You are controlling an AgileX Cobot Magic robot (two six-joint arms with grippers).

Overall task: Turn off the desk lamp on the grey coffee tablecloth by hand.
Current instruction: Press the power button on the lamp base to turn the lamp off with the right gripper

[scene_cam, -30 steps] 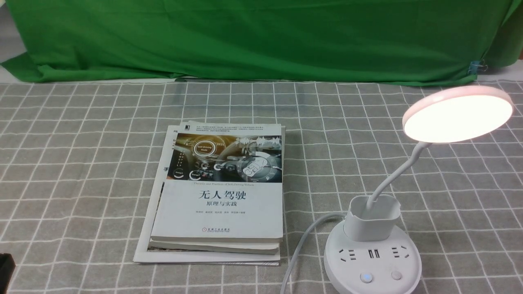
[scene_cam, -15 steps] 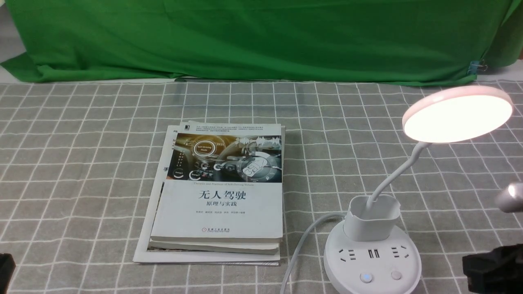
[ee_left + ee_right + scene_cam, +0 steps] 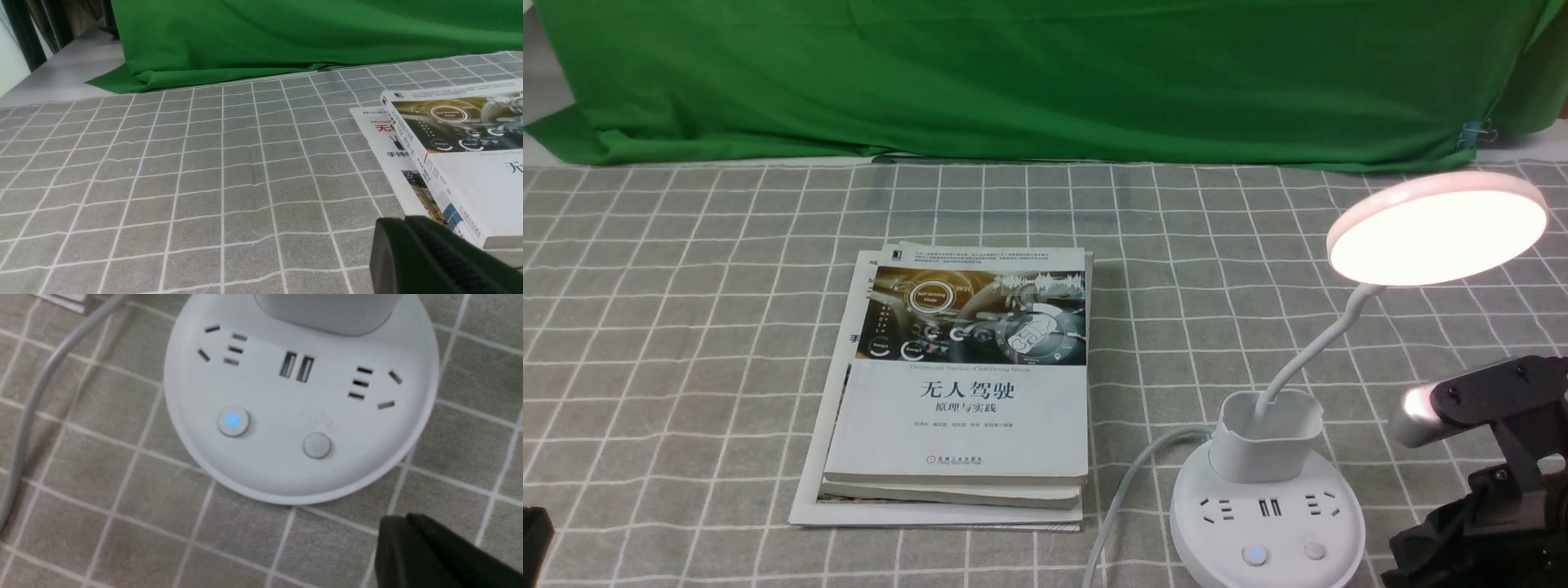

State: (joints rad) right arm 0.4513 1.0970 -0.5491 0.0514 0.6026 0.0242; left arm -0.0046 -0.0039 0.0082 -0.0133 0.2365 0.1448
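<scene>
Right end effector [image 3: 1421, 555] hovers just right of the desk lamp [image 3: 1266, 447].

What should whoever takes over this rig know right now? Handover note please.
Left gripper: over the grey coffee tablecloth, beside the books; shut.
Right gripper: by the near edge of the desk lamp base, touching no button; shut.
The lamp stands on the cloth, head lit.
Done: nothing switched yet.
Left: press the switch, probably the blue-lit power button rather than the plain button, then confirm the head goes dark.
</scene>
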